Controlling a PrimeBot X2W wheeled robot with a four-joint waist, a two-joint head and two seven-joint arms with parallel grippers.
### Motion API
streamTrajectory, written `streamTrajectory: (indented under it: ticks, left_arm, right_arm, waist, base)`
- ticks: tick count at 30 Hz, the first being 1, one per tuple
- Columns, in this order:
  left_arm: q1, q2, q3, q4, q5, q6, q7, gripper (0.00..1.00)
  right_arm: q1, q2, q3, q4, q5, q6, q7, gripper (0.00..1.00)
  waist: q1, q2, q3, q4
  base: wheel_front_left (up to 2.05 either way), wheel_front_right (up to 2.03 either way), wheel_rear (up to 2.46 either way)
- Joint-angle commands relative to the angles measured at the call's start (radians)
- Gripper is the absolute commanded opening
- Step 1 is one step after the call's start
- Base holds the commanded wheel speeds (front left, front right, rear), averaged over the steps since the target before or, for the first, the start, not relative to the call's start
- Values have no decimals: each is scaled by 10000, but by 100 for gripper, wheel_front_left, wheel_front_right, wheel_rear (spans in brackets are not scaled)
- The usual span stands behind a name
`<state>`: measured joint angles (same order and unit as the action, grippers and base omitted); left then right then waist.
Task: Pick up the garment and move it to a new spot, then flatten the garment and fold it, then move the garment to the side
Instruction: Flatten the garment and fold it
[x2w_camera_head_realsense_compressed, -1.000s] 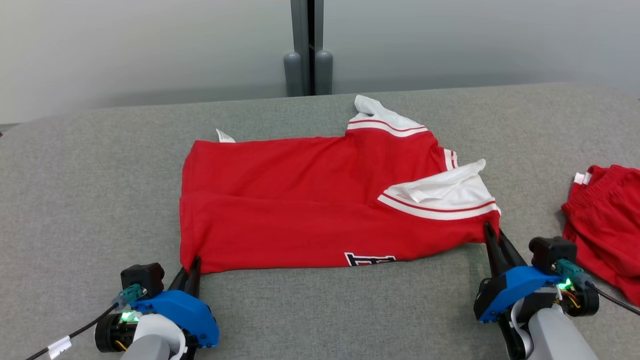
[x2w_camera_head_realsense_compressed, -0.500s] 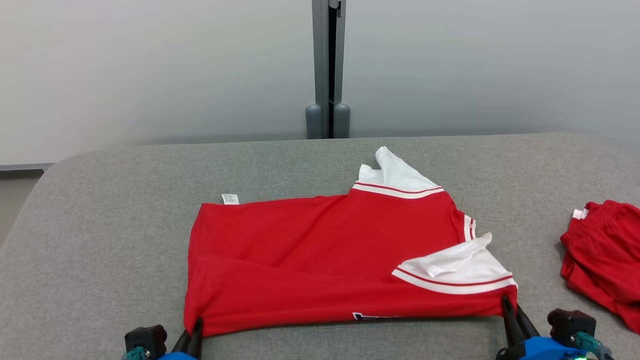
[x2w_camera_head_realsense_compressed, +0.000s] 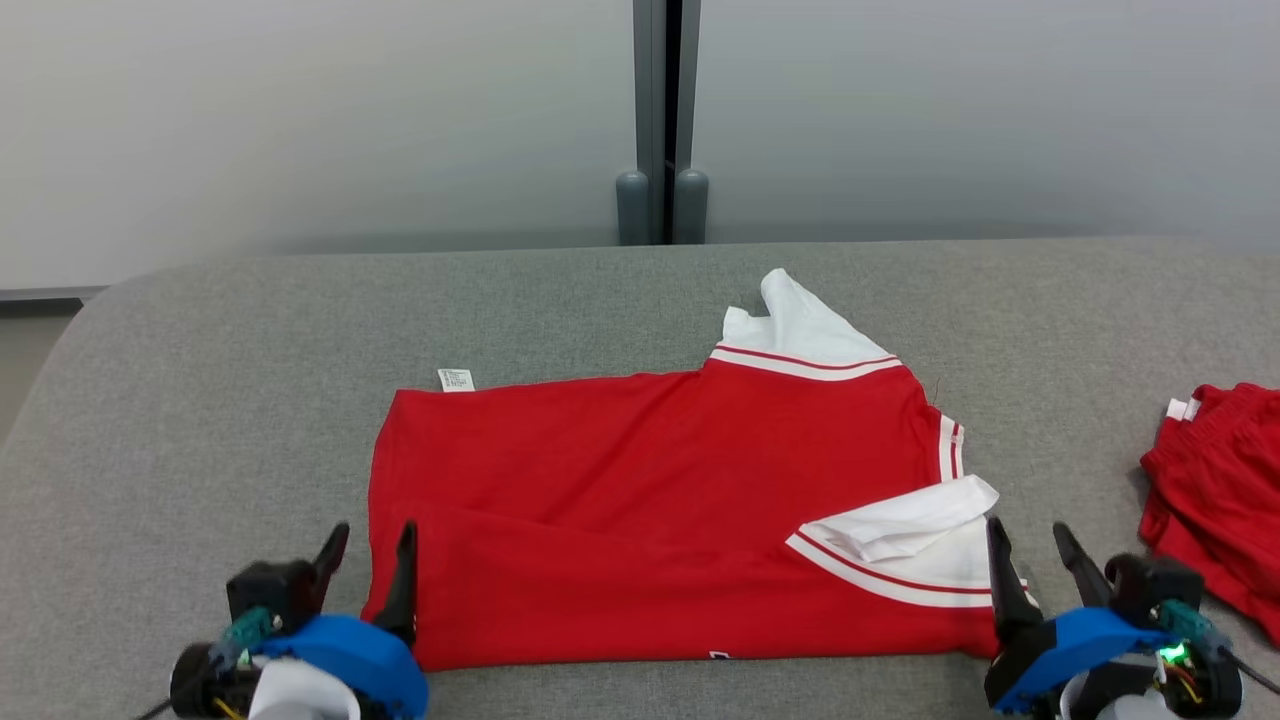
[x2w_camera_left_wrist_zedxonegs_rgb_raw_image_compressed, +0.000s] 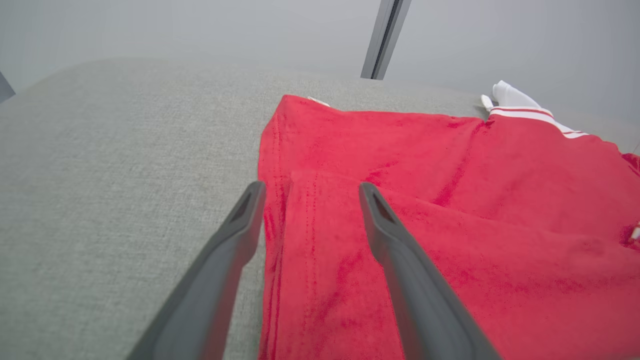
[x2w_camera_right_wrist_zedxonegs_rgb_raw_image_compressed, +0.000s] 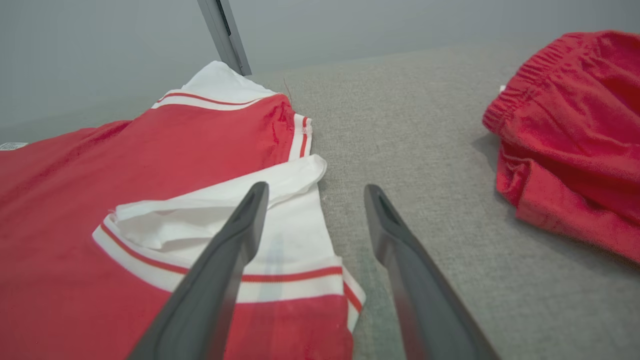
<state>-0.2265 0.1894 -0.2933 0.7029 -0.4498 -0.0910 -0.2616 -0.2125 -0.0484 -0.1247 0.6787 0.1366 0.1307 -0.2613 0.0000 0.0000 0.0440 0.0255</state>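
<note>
The garment (x2w_camera_head_realsense_compressed: 650, 510), a red shirt with white striped sleeves, lies folded lengthwise on the grey table (x2w_camera_head_realsense_compressed: 200, 400). My left gripper (x2w_camera_head_realsense_compressed: 370, 535) stands open at its near left corner, one finger over the red cloth (x2w_camera_left_wrist_zedxonegs_rgb_raw_image_compressed: 450, 225), the other over the table; nothing is held. My right gripper (x2w_camera_head_realsense_compressed: 1032, 535) is open at the near right corner beside the white sleeve (x2w_camera_head_realsense_compressed: 900, 530). In the right wrist view the sleeve (x2w_camera_right_wrist_zedxonegs_rgb_raw_image_compressed: 225, 215) lies under the left finger, and the gripper (x2w_camera_right_wrist_zedxonegs_rgb_raw_image_compressed: 312, 192) holds nothing.
A second red garment (x2w_camera_head_realsense_compressed: 1215, 480) with an elastic waistband lies bunched at the table's right edge, also in the right wrist view (x2w_camera_right_wrist_zedxonegs_rgb_raw_image_compressed: 575, 135). A grey post (x2w_camera_head_realsense_compressed: 660, 110) stands behind the table against a pale wall. A small white label (x2w_camera_head_realsense_compressed: 455, 379) sticks out at the shirt's far left.
Both grippers were shut on the shirt's near corners and have opened, letting the near edge drop flat. The head camera has shifted, so the whole scene sits differently.
</note>
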Motion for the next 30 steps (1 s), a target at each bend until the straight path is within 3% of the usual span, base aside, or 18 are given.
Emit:
streamTrajectory:
  ticks: [1,7,15,21,30]
  left_arm:
    - [-357,110,-25,-147,80,-50,19,100]
    - [-2204,1163,-481,-667,272,-318,1636,100]
    - [-3656,2325,-1541,-514,-787,-423,3409,100]
    - [-3846,2943,-2339,-159,-1645,-400,3344,100]
    - [-4299,3118,-3049,803,-2341,-401,2731,100]
  right_arm:
    - [-198,-44,27,-108,-90,2,-43,100]
    - [-1215,-43,637,-392,-158,2,-48,100]
    - [-2382,-48,1639,-225,226,3,-49,100]
    - [-2666,-48,1888,-282,329,3,-46,100]
    - [-3160,-45,1928,-449,128,3,-46,100]
  waist:
    - [0,0,83,19]
    - [0,0,670,-154]
    - [0,0,1415,-671]
    - [0,0,1866,-918]
    - [0,0,2540,-1132]
  base:
    - [0,0,0]
    - [0,0,0]
    - [0,0,0]
    - [0,0,0]
    - [0,0,0]
